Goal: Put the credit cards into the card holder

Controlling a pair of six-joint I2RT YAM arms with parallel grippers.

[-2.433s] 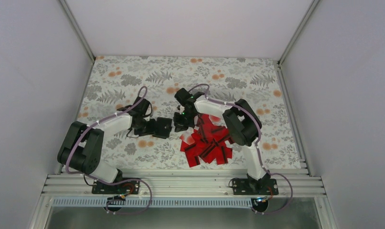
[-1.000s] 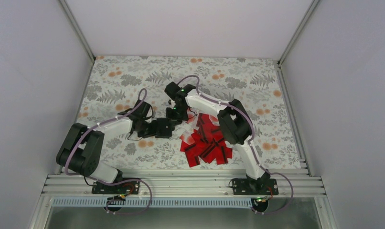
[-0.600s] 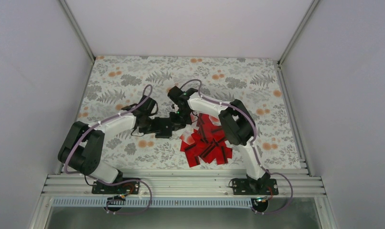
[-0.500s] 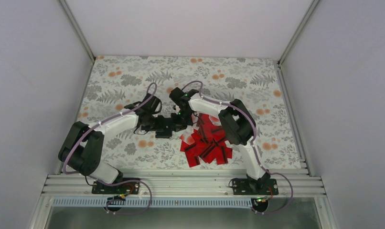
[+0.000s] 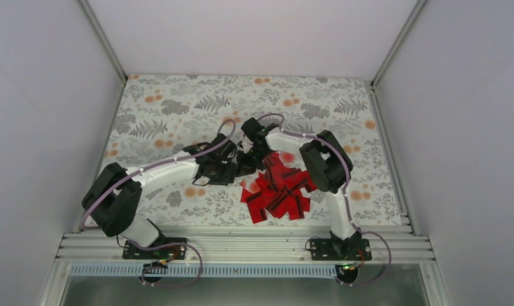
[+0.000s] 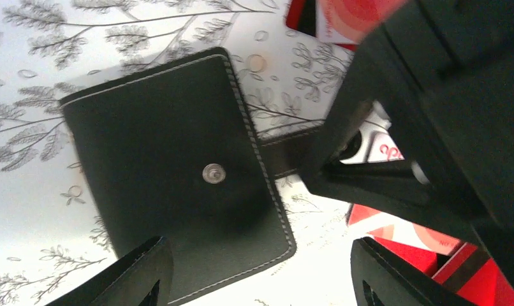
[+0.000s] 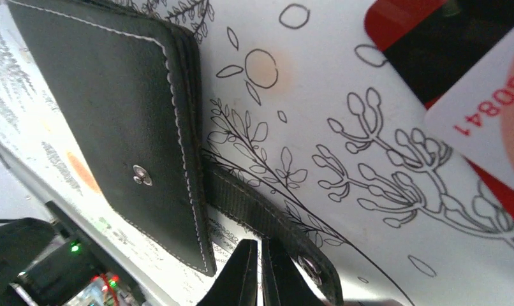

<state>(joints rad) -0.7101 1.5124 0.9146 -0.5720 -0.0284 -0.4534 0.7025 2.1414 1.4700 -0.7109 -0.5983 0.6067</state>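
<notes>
Near the middle of the floral cloth (image 5: 178, 102), the card holder (image 6: 171, 159) lies flat and folded shut, black stitched outside up, with a metal snap stud (image 6: 213, 172) at its centre. Its strap (image 7: 242, 199) runs loose off one edge, toward three o'clock in the left wrist view.

The left gripper (image 6: 259, 252) hangs over the holder's six o'clock edge with its jaws spread wide. One finger is by the seven o'clock corner, the other out past the five o'clock corner near some red cards. It has hold of nothing.

The right gripper (image 7: 259, 245) comes in from the upper right in the top view with its jaws pressed together and its tips down at the strap. Whether they pinch the strap or only rest on it I cannot tell.

The credit cards (image 5: 277, 191) lie in a loose red heap on the cloth, just beside the holder at about four o'clock from it.
</notes>
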